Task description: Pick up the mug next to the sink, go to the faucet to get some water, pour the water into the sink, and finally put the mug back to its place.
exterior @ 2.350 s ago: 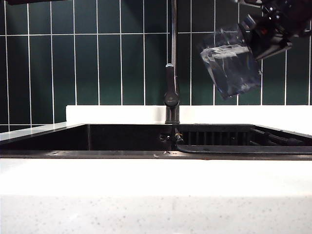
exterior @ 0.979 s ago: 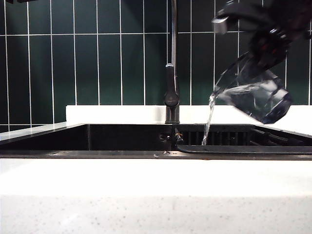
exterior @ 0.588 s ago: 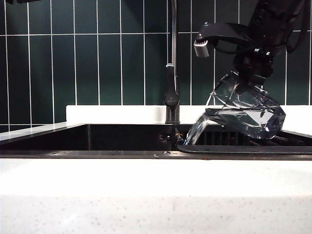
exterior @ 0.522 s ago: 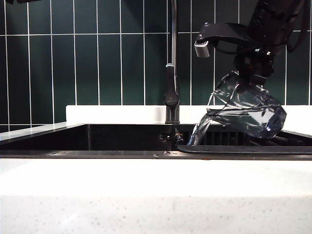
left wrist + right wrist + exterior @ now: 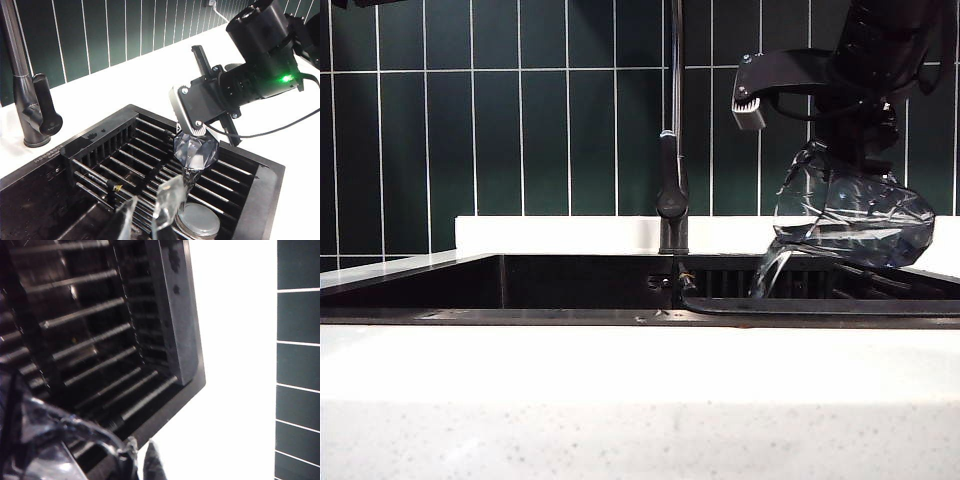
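Both grippers matter little equally: the right gripper [image 5: 850, 165] clamps the mug [image 5: 852, 222], tipped mouth-left over the sink [image 5: 620, 316], while the left gripper [image 5: 150, 210], far left, holds nothing.

Almost nothing could be read. In the left wrist view a short line of pale engraved capital letters ran along the flat black rim of the sink [image 5: 47, 161], just in front of the round base of the faucet [image 5: 30, 107]; it looked like a brand name, but the letters were too small and blurred to spell out. A small mark sat on the faucet's lever in the exterior view, also illegible. No other text, number, label or sign showed in any view.
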